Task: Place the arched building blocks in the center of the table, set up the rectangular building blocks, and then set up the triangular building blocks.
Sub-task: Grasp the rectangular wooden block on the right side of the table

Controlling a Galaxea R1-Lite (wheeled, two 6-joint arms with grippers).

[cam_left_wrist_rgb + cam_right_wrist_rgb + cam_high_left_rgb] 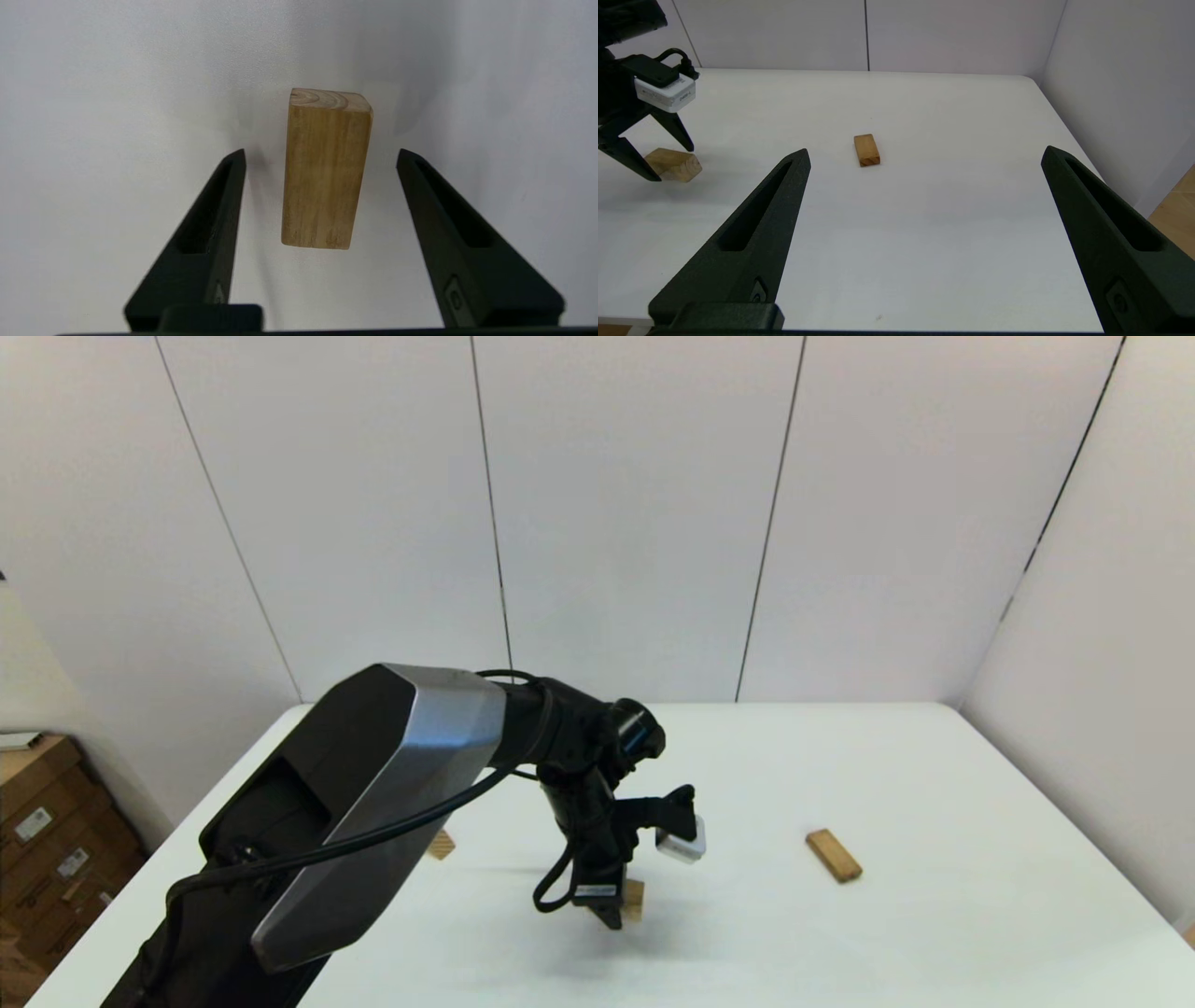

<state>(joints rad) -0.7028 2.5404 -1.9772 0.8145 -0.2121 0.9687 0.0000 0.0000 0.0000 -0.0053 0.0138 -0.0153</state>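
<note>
The arched block (327, 168), a chunky light-tan piece, lies on the white table (934, 784) near its middle. My left gripper (321, 151) points down over it, open, one finger on each side and gaps to both. In the head view only a corner of this block (635, 899) shows behind the left gripper (611, 910). The rectangular plank (834, 855) lies flat to the right, also seen as the plank (866, 150) ahead of my open, empty right gripper (925, 150). The triangular wedge (441, 845) peeks out behind the left arm.
Wall panels enclose the table at the back and on the right. Cardboard boxes (42, 840) stand on the floor off the table's left edge. The left arm's big link (355, 803) blocks much of the table's left front in the head view.
</note>
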